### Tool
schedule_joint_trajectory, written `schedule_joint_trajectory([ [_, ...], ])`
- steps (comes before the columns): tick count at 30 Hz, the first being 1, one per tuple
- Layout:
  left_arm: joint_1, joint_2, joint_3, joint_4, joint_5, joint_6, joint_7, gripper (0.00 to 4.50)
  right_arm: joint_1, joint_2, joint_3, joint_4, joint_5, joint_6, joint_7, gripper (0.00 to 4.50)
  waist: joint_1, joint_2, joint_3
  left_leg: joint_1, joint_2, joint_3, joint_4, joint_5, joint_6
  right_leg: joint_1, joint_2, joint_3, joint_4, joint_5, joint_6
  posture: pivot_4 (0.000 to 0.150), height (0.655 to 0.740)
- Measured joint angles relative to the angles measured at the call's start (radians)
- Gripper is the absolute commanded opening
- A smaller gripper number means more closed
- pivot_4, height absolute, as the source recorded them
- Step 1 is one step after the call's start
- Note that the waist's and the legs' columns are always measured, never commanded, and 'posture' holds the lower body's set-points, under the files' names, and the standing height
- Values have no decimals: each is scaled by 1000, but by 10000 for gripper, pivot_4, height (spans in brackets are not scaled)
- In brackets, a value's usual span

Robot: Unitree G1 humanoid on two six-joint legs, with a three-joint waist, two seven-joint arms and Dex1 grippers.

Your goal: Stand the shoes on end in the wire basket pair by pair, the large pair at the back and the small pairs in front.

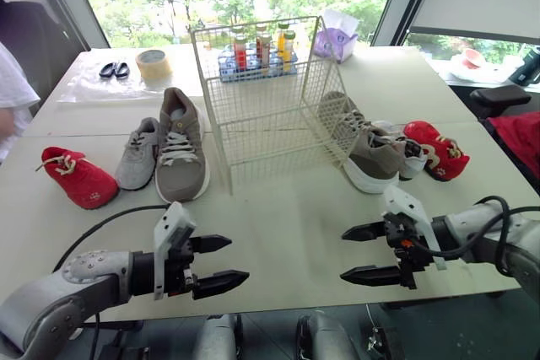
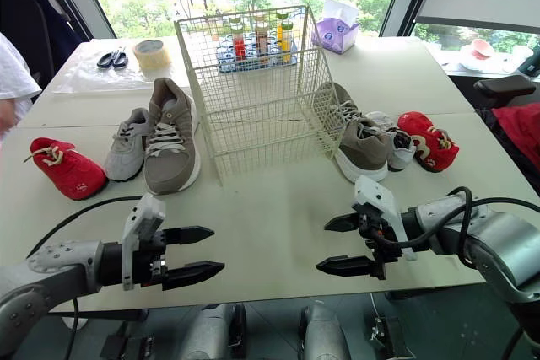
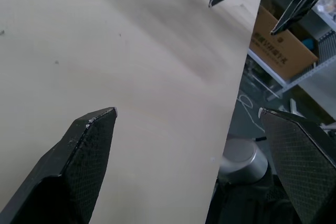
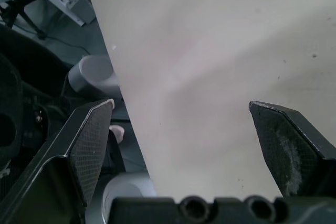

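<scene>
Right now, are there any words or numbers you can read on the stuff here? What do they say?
No text here can be read.
Cardboard box: a short line of print on its side, too blurred to read.
Bottles behind the basket: labels too small to read.
Tissue box: only a pattern shows, no legible words.

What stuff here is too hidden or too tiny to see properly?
- The small grey-and-white shoe is mostly hidden behind the large taupe sneaker in both eye views.
- The bottles in the blue rack have labels too small to read, and the white wire basket stands in front of them.
- The person's white sleeve is cut off by the left edge of both eye views.
</scene>
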Motion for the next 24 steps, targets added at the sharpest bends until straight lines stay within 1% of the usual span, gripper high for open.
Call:
schedule_joint_trajectory([
  [1,-6,10,8,3,-8,3,-5,44684,-34,-1,-22,5,44,30,5,45000,-1,0,0,0,0,0,0,0,0,0,0,0,0,0,0,1500,6938],
  [2,-26,36,34,16,-42,14,-25,44684,-111,-18,-68,24,120,76,22,45000,-3,2,1,0,0,0,0,0,0,-1,0,0,1,0,0,1500,6938],
  [3,-41,46,53,27,-66,22,-32,44684,-152,-37,-85,35,141,88,31,45000,-2,3,2,0,0,0,0,0,0,-2,0,1,1,0,0,1500,6938],
  [5,-133,88,117,77,-164,45,-67,44684,-314,-115,-111,104,161,107,73,45000,0,5,2,0,0,0,0,0,0,-2,0,0,2,-1,-2,1500,6938],
  [7,-257,139,170,141,-237,56,-111,44684,-496,-147,-95,192,127,78,125,45000,0,5,2,0,0,0,0,0,-1,-5,1,-1,-1,-2,-3,1500,6938],
  [9,-390,185,186,206,-265,64,-156,44684,-664,-138,-4,290,35,1,190,45000,-4,4,2,-1,0,2,0,0,-1,-2,1,0,-1,-1,-2,1500,6938],
  [12,-494,196,180,241,-266,62,-190,44684,-802,-74,150,430,-153,-158,264,45000,-15,4,2,-1,-1,4,-1,0,-1,-1,0,1,-2,1,1,1500,6938],
  [13,-513,194,167,244,-258,61,-198,44684,-827,-47,205,484,-226,-226,285,45000,-22,4,2,-2,-1,4,-1,4,-6,-2,0,1,-2,1,1,1500,6938],
  [15,-524,190,144,244,-243,60,-204,44684,-864,17,301,599,-361,-361,327,45000,-26,4,2,-2,-1,4,-1,4,-8,-3,0,1,0,1,2,1500,6938],
  [17,-524,185,138,240,-234,59,-204,44684,-881,69,362,693,-452,-468,368,45000,-27,4,2,-3,-1,4,-1,5,-9,-5,0,1,2,0,2,1500,6938],
  [18,-523,184,140,234,-237,59,-201,44684,-887,91,379,728,-479,-505,386,45000,-27,4,2,-3,-1,4,-2,6,-9,-5,0,1,2,0,2,1500,6938],
  [21,-502,163,166,180,-277,60,-160,44684,-968,224,456,920,-608,-676,448,45000,-36,4,2,-2,0,5,-1,6,-10,-6,1,2,4,0,2,1500,6938],
  [24,-455,150,176,124,-282,59,-130,44684,-1028,312,482,1067,-689,-791,476,45000,-30,5,2,-2,0,4,-1,6,-10,-5,1,2,4,0,2,1500,6938],
])
